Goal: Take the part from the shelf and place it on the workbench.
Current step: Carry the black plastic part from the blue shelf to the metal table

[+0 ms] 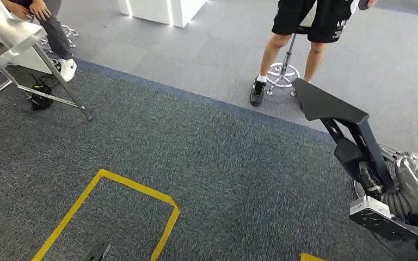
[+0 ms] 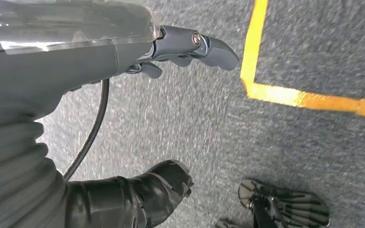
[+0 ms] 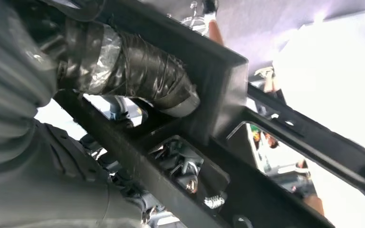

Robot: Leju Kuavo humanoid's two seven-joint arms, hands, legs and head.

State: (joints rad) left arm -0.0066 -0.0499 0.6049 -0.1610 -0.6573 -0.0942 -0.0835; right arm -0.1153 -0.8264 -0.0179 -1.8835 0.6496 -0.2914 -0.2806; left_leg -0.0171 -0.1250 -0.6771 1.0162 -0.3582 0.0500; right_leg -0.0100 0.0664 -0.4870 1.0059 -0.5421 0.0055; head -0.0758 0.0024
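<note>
The right hand (image 3: 123,71) grasps a black angular metal part (image 1: 337,117), carried above grey carpet (image 1: 223,163) beside yellow floor tape (image 1: 125,187). The left hand (image 2: 123,52) hangs over the carpet, fingers (image 2: 209,45) extended, holding nothing.

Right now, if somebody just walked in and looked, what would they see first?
Probably the big black metal part sticking up at the right, held by the robot's right hand. Next, the yellow tape marking a box on the grey carpet near the front, and a person's legs by a stool farther back.
</note>
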